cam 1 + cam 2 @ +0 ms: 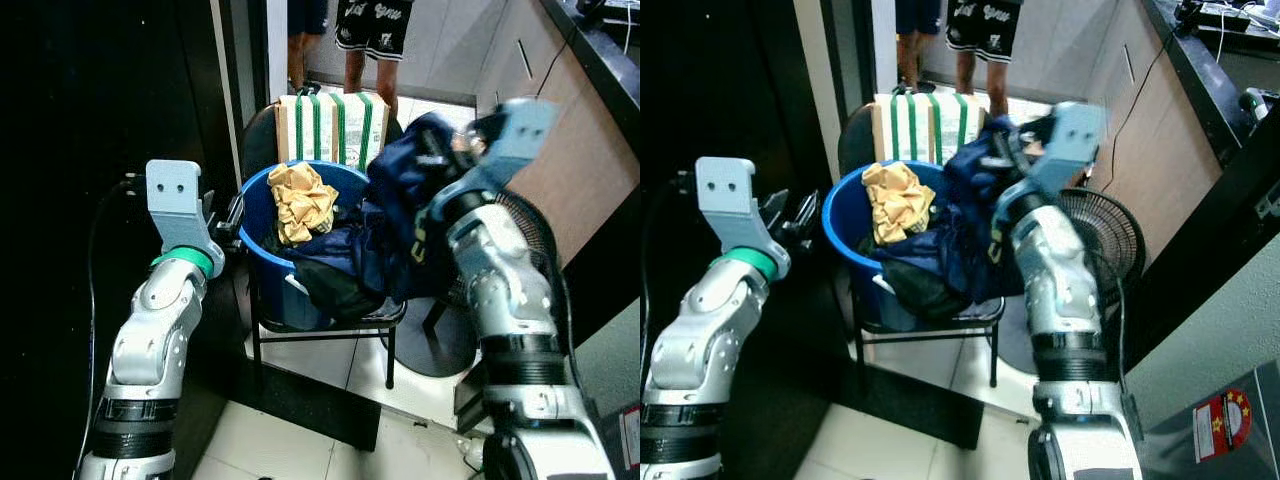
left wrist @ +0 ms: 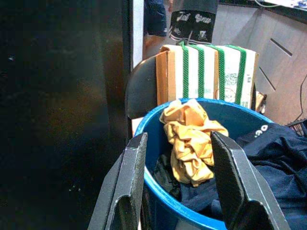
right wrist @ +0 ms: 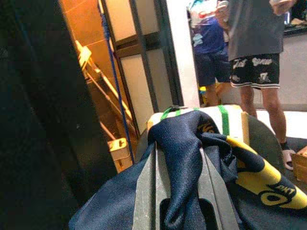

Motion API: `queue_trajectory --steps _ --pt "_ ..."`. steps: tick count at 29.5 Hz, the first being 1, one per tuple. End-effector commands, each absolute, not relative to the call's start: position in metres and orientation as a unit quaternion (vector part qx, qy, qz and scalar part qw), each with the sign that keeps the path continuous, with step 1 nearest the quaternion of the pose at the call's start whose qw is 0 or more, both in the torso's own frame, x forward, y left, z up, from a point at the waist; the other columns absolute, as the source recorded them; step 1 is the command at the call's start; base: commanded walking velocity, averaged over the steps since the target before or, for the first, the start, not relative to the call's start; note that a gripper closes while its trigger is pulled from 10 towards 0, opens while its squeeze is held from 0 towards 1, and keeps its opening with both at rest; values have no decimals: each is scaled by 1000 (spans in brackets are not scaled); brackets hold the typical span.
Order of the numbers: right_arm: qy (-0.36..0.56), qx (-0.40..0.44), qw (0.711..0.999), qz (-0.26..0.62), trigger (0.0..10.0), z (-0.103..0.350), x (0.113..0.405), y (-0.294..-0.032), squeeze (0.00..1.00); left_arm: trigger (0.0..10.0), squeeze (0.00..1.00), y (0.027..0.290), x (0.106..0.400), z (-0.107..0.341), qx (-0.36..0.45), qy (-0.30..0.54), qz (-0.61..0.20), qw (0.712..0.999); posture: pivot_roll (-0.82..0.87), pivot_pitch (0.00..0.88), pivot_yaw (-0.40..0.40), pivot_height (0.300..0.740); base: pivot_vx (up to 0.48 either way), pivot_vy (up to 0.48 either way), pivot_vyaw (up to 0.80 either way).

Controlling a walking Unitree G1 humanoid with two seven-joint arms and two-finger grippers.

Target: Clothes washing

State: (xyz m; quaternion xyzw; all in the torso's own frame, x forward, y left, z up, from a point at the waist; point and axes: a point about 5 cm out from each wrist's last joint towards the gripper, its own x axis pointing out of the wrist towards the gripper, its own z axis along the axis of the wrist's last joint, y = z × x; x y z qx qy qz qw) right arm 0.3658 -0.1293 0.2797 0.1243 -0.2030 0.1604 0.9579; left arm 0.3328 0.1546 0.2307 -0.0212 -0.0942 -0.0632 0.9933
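Our right claw (image 3: pixel 177 158) is clamped on a fold of the navy garment (image 1: pixel 400 200), lifted at centre right of the frame above the blue bucket (image 1: pixel 262 240). Our left claw (image 2: pixel 180 182) gapes wide and empty beside the bucket's rim at left. A crumpled yellow cloth (image 1: pixel 302 203) lies in the bucket, which sits on a black chair (image 1: pixel 320 335).

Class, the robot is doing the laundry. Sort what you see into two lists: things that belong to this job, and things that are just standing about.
Part of the job:
navy garment, pinched in the right gripper
yellow cloth
blue tub on the chair
left gripper, open at the tub's rim

Just standing about:
strapped cardboard box
floor fan
people's legs behind
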Motion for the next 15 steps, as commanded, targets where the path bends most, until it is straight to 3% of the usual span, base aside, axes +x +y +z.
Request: queue_trajectory --steps 1,15 --pt "-231 131 953 146 10000 290 361 -137 0 10000 0 152 333 230 -11 -98 -64 993 104 12 45 740 0 0 -800" --pt "-255 156 948 106 10000 303 359 -146 0 10000 0 148 327 228 3 -101 -86 991 115 15 43 740 0 0 -800"
